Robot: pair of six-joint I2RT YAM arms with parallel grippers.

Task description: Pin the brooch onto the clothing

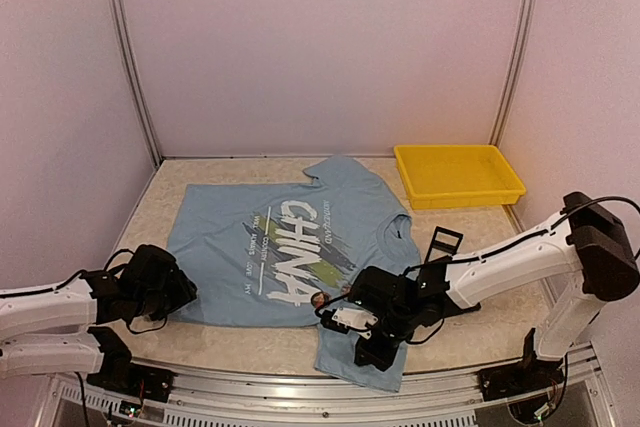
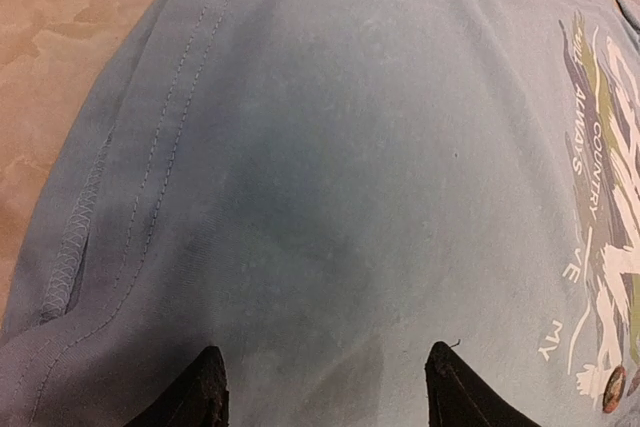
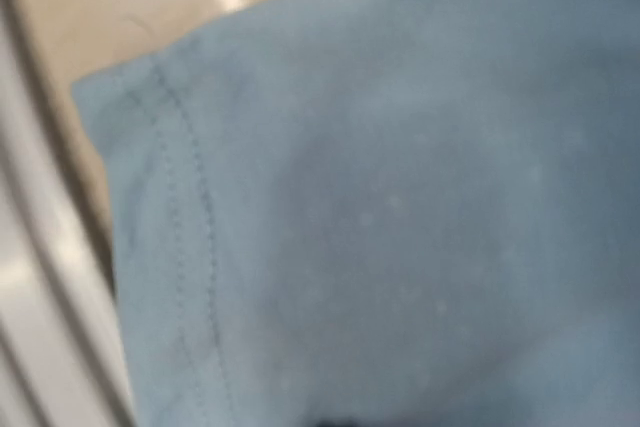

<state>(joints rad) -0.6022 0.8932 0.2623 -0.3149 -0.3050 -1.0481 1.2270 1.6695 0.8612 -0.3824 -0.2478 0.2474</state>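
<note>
The clothing (image 1: 225,237), a light blue T-shirt with white "CHINA" lettering, lies flat on the table. A small round brownish brooch (image 1: 316,299) rests on it by the near end of the print and also shows at the right edge of the left wrist view as the brooch (image 2: 613,388). My left gripper (image 1: 183,292) hovers low over the shirt's left part, open, with only bare cloth (image 2: 320,197) between its fingertips (image 2: 210,382). My right gripper (image 1: 368,351) is down on the near sleeve (image 3: 380,207), just right of the brooch. Its fingers are hidden in its own view; it is shut.
A yellow tray (image 1: 470,195) stands at the back right, beyond the shirt's collar. The metal rail of the table's near edge (image 1: 300,397) runs just below the sleeve. Pale walls close in the back and both sides.
</note>
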